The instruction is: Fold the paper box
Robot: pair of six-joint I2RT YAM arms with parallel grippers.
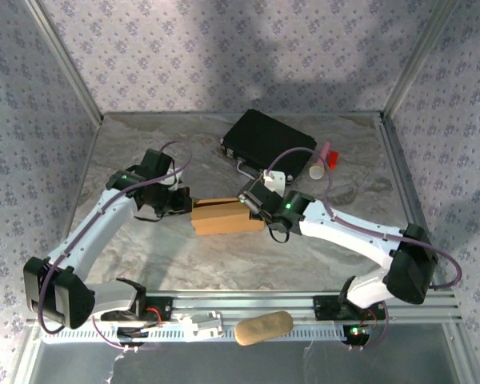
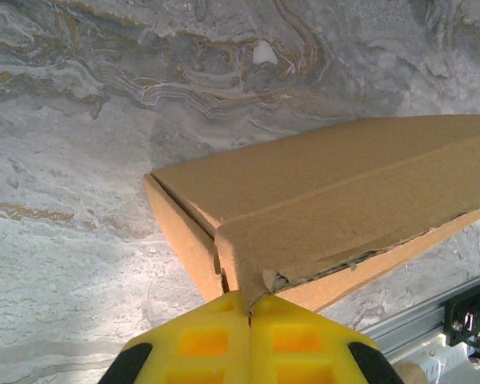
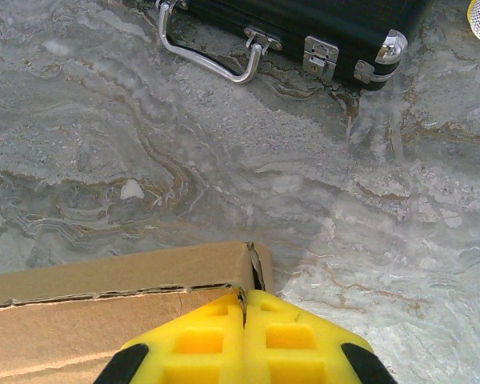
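Paper box (image 1: 228, 218) is held up above mid-surface (image 1: 248, 260) between the two grippers, mostly closed up; long axis runs left to right across the top view, square to the arms' reach; black case (image 1: 268, 140) sits behind it, apart.

Left gripper (image 1: 187, 210) at the box's left short end, right gripper (image 1: 254, 206) at the right short end; box directly between the two, each arm nearest its own end.

Left wrist view: gripper (image 2: 250, 314) pressed fully closed; corner of the top flap runs into the seam between the fingers, looks pinched.

Right wrist view: gripper (image 3: 244, 310) likewise closed; top panel's edge at the box corner meets the seam, apparently nipped.

Judgement: the next fold turns on that shared axis; any pull or tuck acts along the box's length, ends opposed.
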